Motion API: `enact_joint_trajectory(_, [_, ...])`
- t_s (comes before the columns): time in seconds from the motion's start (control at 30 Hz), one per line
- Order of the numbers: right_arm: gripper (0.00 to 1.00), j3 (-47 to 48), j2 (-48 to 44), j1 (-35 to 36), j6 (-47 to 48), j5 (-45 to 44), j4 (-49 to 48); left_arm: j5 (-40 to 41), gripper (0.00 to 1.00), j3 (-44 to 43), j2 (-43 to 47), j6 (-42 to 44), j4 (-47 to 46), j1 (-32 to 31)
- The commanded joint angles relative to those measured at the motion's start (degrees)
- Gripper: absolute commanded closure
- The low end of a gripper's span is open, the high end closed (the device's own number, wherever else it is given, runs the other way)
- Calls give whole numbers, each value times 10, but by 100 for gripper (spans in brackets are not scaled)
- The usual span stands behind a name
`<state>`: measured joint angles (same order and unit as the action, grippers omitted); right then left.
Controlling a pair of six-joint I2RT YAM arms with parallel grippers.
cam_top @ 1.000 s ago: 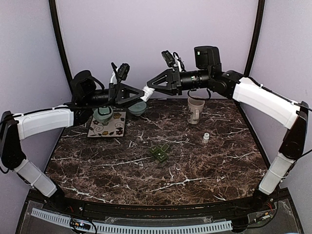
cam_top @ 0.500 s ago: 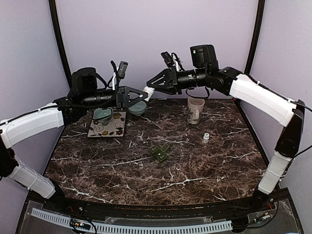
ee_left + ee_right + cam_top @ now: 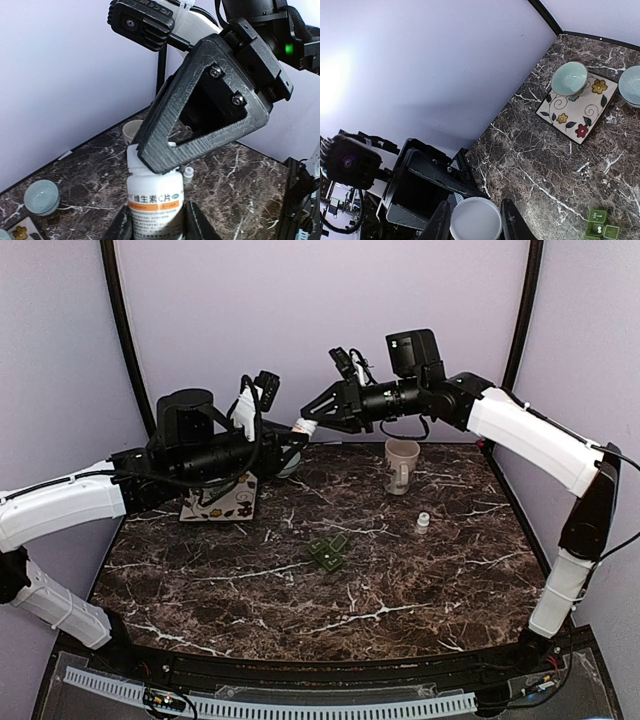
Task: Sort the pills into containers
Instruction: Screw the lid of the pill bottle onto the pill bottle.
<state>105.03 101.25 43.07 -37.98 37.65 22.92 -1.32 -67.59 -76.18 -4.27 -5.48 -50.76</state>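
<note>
A white pill bottle (image 3: 155,202) with an orange-banded label is held in the air over the table's back. My left gripper (image 3: 155,222) is shut on its body; it also shows in the top view (image 3: 285,443). My right gripper (image 3: 476,220) is shut on the bottle's white cap (image 3: 476,217). It meets the bottle (image 3: 303,427) from the right in the top view (image 3: 312,421). Its black finger (image 3: 200,115) covers the bottle's top in the left wrist view. The dark green pill box (image 3: 327,554) lies at mid-table with some lids raised. It also shows in the right wrist view (image 3: 600,222).
A cream mug (image 3: 402,464) stands at the back right, with a small white vial (image 3: 423,522) in front of it. A flowered square plate (image 3: 577,107) carries a teal bowl (image 3: 569,78). A second teal bowl (image 3: 631,85) sits beside it. My left arm (image 3: 200,450) hides them from above.
My left wrist has turned, now covering the bowls in the top view. The bottle and my right gripper on its cap have stayed nearly in place.
</note>
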Motion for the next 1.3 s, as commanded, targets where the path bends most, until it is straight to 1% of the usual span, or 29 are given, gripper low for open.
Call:
enact_joint_trajectory(0.0, [100, 11, 32, 12, -17, -25, 38, 112, 92, -23, 11, 124, -90, -58])
enact_joint_trajectory(0.17, [100, 26, 43, 12, -18, -37, 53, 212, 94, -19, -11, 210, -142, -109])
enact_joint_trajectory(0.3, [100, 37, 49, 12, -18, -46, 62, 276, 94, -17, -34, 276, -193, -137])
enact_joint_trajectory(0.6, [100, 60, 63, 12, -20, -58, 83, 340, 98, -11, -65, 350, -261, -161])
enact_joint_trajectory(0.73, [100, 65, 63, 12, -20, -59, 84, 344, 97, -10, -65, 347, -259, -161])
enact_joint_trajectory(0.8, [100, 63, 60, 11, -21, -63, 79, 345, 95, -12, -62, 343, -250, -162])
enact_joint_trajectory(1.0, [100, 50, 43, 5, -17, -74, 65, 362, 84, -8, -42, 313, -212, -161])
enact_joint_trajectory(1.07, [100, 39, 35, 2, -11, -80, 61, 371, 78, 1, -27, 299, -205, -161])
enact_joint_trajectory(1.2, [100, 13, 14, 1, 31, -122, 70, 377, 70, 8, 9, 234, -158, -146])
enact_joint_trajectory(1.27, [100, -11, -4, 0, 56, -158, 73, 365, 66, 6, 28, 173, -118, -126])
